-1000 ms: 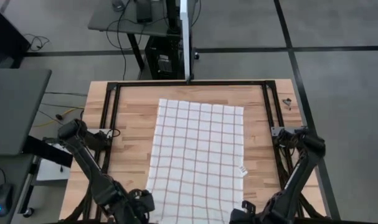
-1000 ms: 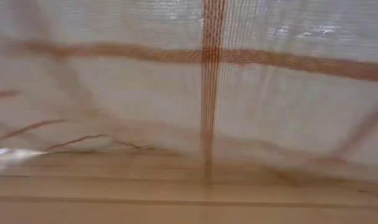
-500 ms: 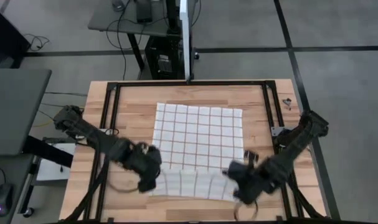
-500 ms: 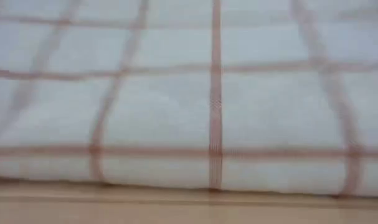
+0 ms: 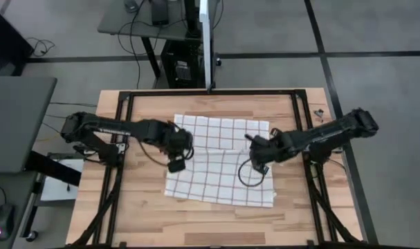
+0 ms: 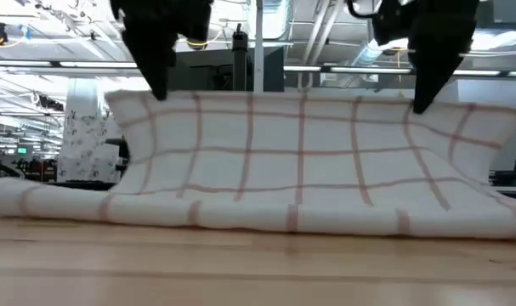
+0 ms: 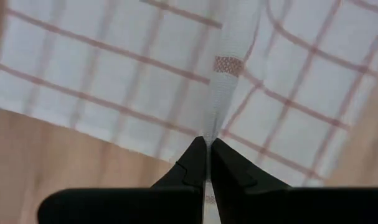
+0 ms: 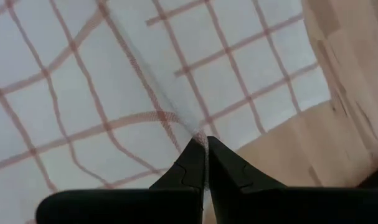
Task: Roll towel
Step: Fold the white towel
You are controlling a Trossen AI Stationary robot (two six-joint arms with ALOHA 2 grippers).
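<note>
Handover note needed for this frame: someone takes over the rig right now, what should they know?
Left gripper: shut on the towel, pinching its lifted edge at the left side.
Right gripper: shut on the same edge at the right side.
Towel: far part flat on the table, held edge raised over the middle, folded across the near part.
Done: one fold-over started.
Left: lay the edge down and roll the towel up.

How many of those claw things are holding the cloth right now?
2. The left gripper pinches the towel at its left edge, and the right gripper pinches its right edge, both near the table's middle, lifting a fold.
</note>
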